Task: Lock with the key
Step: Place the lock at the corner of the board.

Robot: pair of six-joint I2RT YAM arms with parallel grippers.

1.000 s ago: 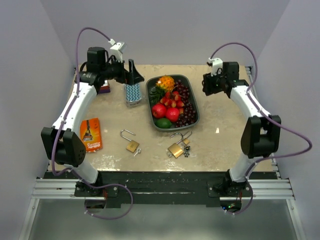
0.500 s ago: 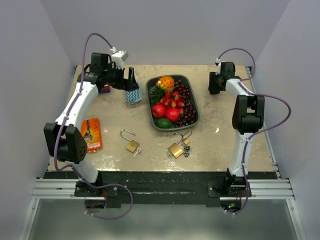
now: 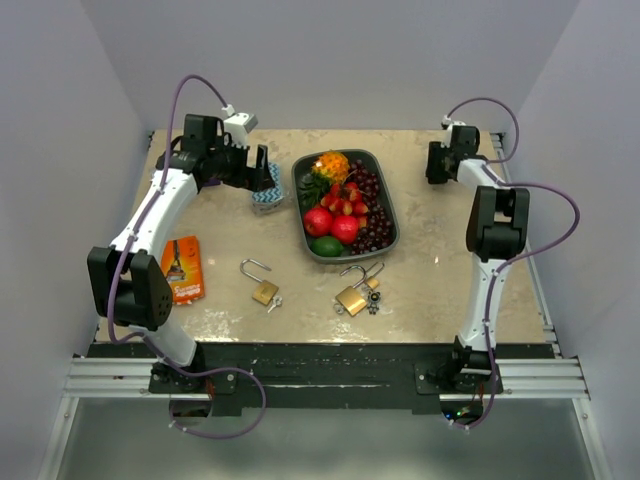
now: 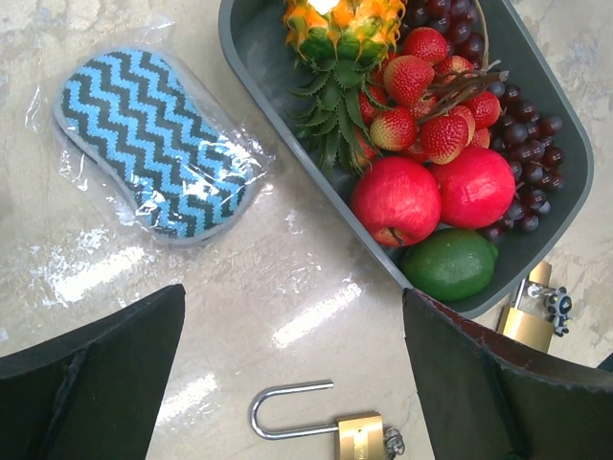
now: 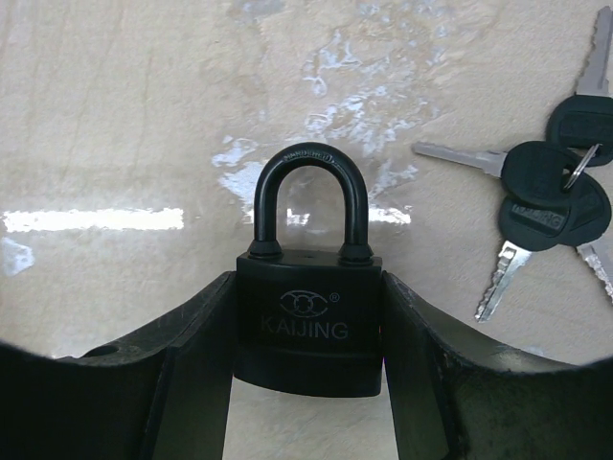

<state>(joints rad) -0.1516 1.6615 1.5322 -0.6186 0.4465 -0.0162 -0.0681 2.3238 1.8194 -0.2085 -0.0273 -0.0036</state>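
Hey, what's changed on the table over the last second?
The right arm pulled its elbow in, taking the right end effector toward the far right corner; its fingers clamp the black padlock. The left end effector, open, shifted slightly nearer over the blue zigzag sponge. The fruit tray, brass padlocks and orange packet stayed put.

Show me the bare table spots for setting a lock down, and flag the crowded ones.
Bare: the stretch between the fruit tray and the right arm; also the patch bordered by sponge packet, orange packet and open brass padlock. Crowded: the near strip around the second brass padlock, and beside the black padlock and keys.
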